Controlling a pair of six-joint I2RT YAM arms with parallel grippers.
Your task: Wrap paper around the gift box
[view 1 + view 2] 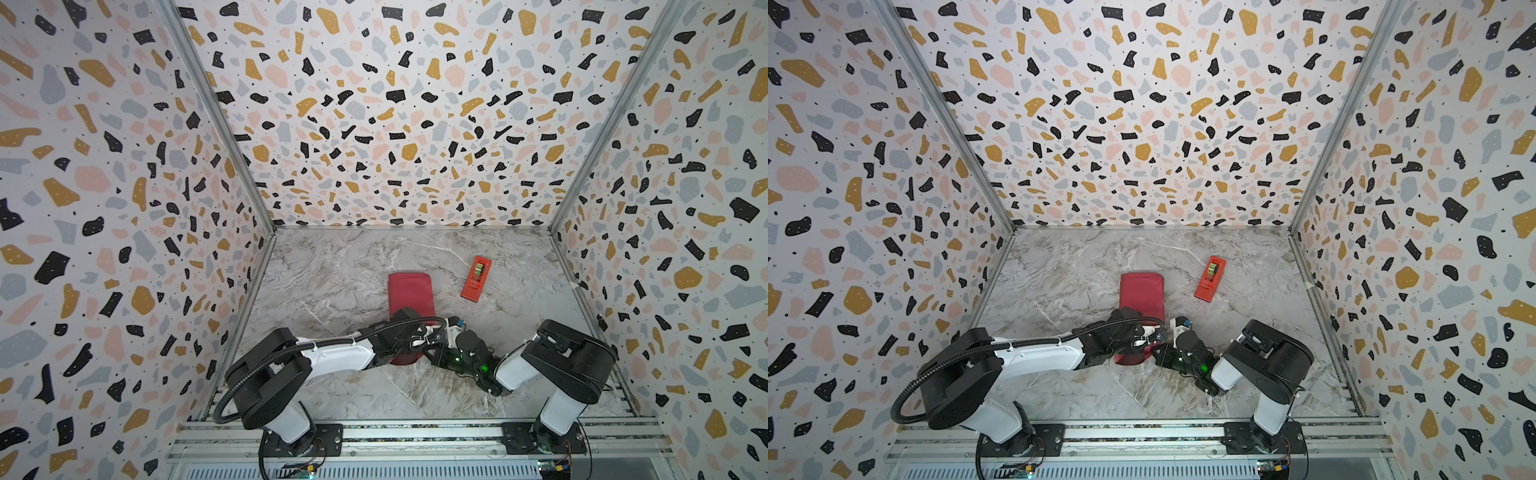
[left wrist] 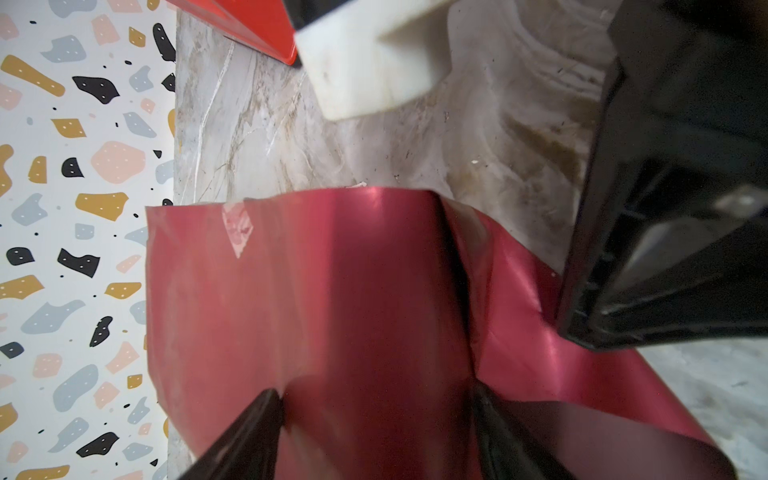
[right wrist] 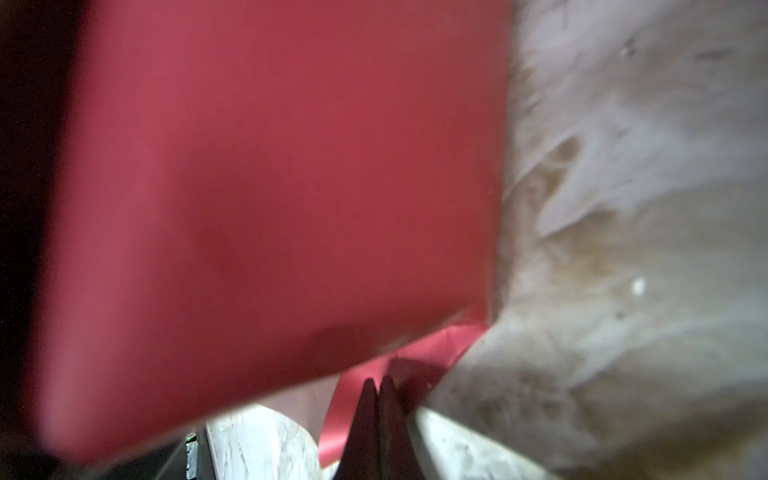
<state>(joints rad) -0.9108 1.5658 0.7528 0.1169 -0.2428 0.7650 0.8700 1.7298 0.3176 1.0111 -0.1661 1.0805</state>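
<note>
Left pincer [image 2: 376, 432] straddles the paper-covered gift box [image 1: 411, 293], fingers spread against its sides, apparently steadying it | right pincer [image 3: 378, 388], pressed together, nudges a loose paper [image 3: 266, 174] flap | tape dispenser [image 1: 476, 277] waits beyond on counter [image 1: 332, 266].

White-shelled arms [image 1: 336, 353], black joints, black corrugated cable, green indicator lights
</note>
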